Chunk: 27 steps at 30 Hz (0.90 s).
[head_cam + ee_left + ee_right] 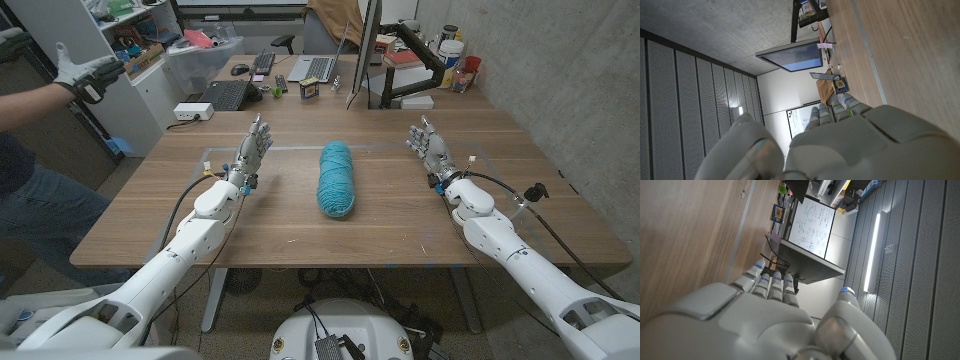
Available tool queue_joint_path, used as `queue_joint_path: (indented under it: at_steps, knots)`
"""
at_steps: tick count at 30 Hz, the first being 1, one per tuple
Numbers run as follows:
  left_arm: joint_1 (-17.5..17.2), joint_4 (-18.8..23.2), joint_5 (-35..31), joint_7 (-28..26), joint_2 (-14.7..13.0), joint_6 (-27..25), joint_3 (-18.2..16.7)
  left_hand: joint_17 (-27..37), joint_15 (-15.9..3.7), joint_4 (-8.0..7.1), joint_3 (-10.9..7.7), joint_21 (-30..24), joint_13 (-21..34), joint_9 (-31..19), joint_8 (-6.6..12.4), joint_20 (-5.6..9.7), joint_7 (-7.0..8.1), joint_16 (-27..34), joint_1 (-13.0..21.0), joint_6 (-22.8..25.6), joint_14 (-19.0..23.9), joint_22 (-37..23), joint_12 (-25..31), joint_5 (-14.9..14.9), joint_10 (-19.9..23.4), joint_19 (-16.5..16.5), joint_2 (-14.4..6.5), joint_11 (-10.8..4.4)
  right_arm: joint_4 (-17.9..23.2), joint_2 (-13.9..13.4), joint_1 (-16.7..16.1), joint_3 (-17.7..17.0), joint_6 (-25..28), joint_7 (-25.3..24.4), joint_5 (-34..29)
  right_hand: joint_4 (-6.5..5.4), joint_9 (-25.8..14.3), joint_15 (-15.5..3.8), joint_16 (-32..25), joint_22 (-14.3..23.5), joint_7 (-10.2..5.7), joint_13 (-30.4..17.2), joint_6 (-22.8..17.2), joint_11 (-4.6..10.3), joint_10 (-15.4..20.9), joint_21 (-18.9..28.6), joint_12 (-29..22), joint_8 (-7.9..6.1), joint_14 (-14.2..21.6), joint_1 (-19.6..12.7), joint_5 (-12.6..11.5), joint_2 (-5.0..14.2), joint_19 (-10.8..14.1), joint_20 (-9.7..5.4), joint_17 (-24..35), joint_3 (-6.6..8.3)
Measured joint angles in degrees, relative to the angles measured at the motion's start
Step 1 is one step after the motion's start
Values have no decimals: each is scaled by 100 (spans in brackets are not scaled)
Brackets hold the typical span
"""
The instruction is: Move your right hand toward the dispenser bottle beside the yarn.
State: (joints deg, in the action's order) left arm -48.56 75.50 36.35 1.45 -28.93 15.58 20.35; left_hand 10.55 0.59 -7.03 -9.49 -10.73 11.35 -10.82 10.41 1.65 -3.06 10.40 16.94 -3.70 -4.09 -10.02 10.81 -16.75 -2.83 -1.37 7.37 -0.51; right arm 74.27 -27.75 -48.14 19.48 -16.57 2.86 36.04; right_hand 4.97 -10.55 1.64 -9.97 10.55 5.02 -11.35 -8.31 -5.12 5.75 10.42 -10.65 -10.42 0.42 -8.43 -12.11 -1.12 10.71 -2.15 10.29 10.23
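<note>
No text, label, brand or number can be read in any of the pictures; the whiteboard (pixel 812 227) seen from the right wrist carries blue handwriting, too small and turned to make out; the same whiteboard (pixel 802 119) from the left wrist shows only faint marks; the small printed box (pixel 309 90) at the far end of the table (pixel 400 215) has a pattern on its face, with no legible words; the keyboard (pixel 225 95) keys are too small to read; the bottles and tubs (pixel 455 50) on the far right bear labels that stay blurred.
</note>
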Motion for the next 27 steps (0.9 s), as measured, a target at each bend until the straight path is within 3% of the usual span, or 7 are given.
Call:
queue_joint_path:
  at_steps: [13, 27]
  knots:
    - [-69, 113, -251, 92, 180, -264, -244, 0, 0, 0, 0, -8, -17, 1, 28, -1, 0, -1, 0, 1, 0, 0, 21, -21, 0, 0, 0, 0, -11, 387, -78, -485, 150, 266, -398, 0, 1, 31, -23, -1, -31, 17, -31, -11, 71, 0, -44, 0, 31, 0, 0, 0, 0, 0, -1, 0]
    - [-72, 129, -420, 198, 328, -443, -397, -1, 0, 1, 1, -8, -16, 17, 84, -2, 51, 24, 22, 96, 0, 1, 44, -65, 33, 0, -23, -32, -6, 611, -81, -771, 295, 509, -750, -1, 1, 40, -23, -1, -54, 43, -53, 8, 89, 44, -44, 0, 83, -23, 0, 24, -1, 0, -2, -1]
